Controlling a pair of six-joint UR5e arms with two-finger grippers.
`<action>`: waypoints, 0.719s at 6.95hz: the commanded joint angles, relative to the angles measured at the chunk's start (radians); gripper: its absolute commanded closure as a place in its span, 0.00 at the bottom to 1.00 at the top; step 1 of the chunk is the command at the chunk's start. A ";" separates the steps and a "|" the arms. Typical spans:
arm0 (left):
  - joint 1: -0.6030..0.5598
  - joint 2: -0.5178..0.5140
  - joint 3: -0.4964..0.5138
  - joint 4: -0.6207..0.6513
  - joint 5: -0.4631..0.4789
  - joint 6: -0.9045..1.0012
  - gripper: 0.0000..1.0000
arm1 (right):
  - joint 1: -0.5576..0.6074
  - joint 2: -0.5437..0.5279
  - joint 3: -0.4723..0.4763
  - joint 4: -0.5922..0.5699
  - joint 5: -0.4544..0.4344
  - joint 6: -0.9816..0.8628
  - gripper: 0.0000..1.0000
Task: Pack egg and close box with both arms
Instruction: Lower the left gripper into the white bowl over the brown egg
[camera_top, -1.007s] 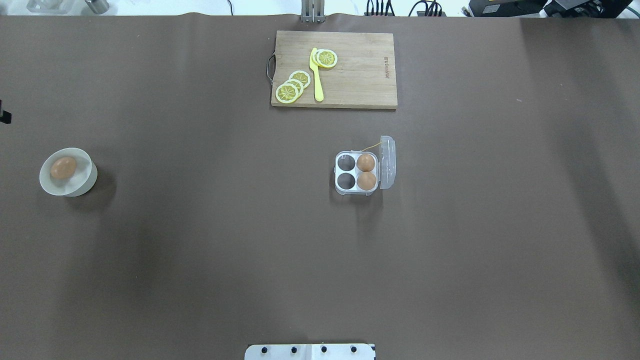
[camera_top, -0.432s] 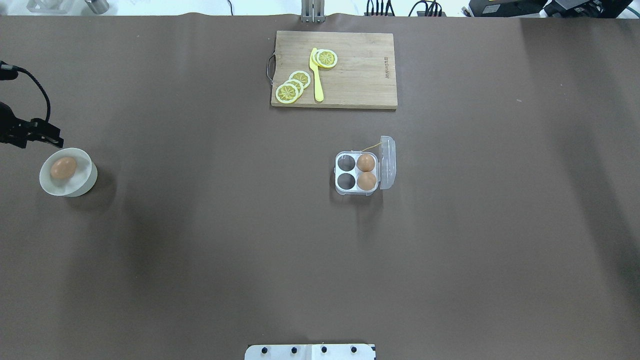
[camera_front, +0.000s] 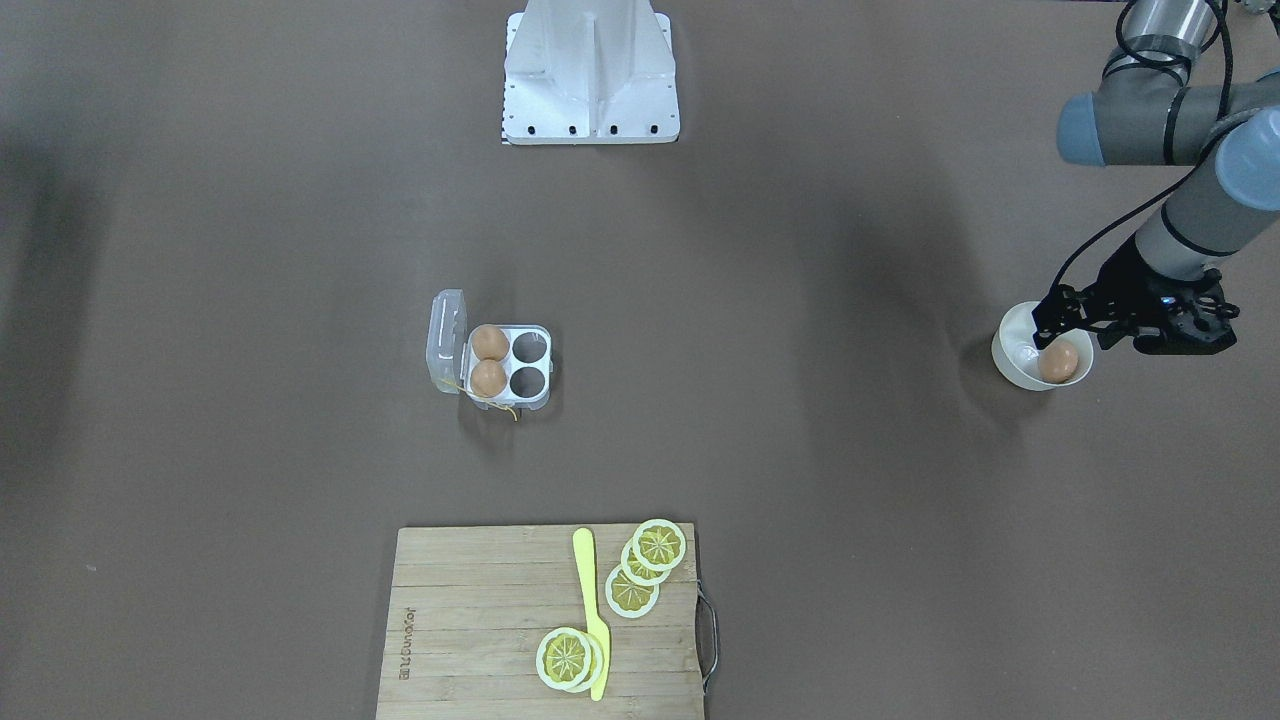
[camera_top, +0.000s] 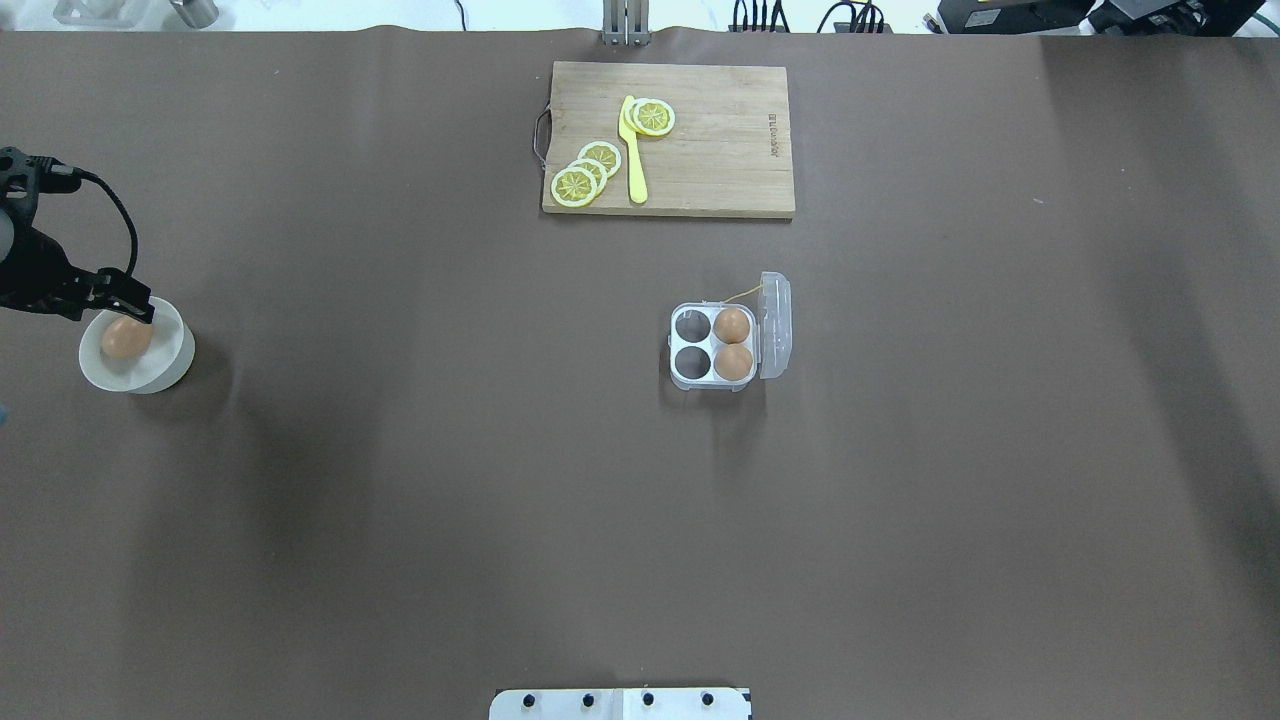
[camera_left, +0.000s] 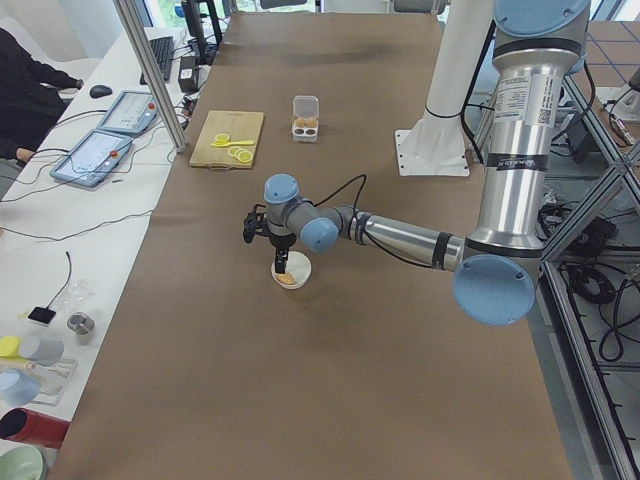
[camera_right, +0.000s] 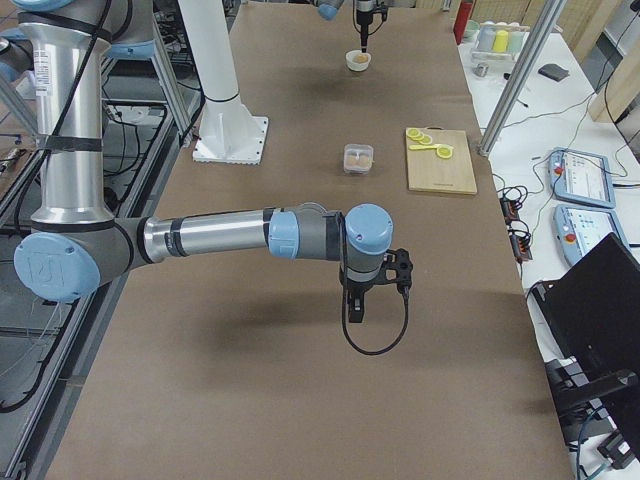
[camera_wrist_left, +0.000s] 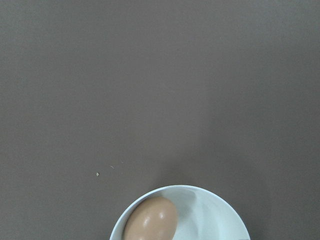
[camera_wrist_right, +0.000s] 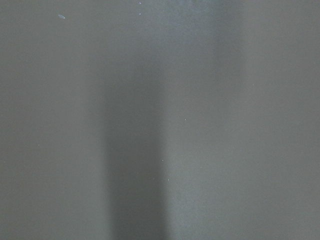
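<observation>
While the egg (camera_front: 1058, 362) lies in the white bowl (camera_front: 1010, 345), left pincer (camera_front: 1063, 333) spread just above it, right pincer (camera_right: 354, 312) over the counter (camera_front: 800, 300), spread or pressed together I cannot tell, box (camera_front: 510, 362) mid-counter, lid (camera_front: 446, 340) open.

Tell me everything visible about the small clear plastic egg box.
The small, square clear plastic egg box sits flat on the brown table, roughly mid-table. It has four round cups. Its transparent hinged lid stands raised open along the side toward the robot's right. The two cups beside the lid each hold one of two tan-brown eggs; the other two are empty. A thin yellow string runs from the lid.
</observation>
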 joint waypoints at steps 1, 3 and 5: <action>0.025 0.000 0.013 -0.005 0.020 -0.001 0.14 | -0.006 0.000 0.000 0.000 0.000 0.000 0.00; 0.028 0.002 0.023 -0.006 0.026 0.008 0.18 | -0.006 0.000 0.000 0.000 0.000 0.000 0.00; 0.056 0.006 0.025 -0.005 0.051 0.013 0.20 | -0.011 0.000 0.000 0.000 0.000 0.000 0.00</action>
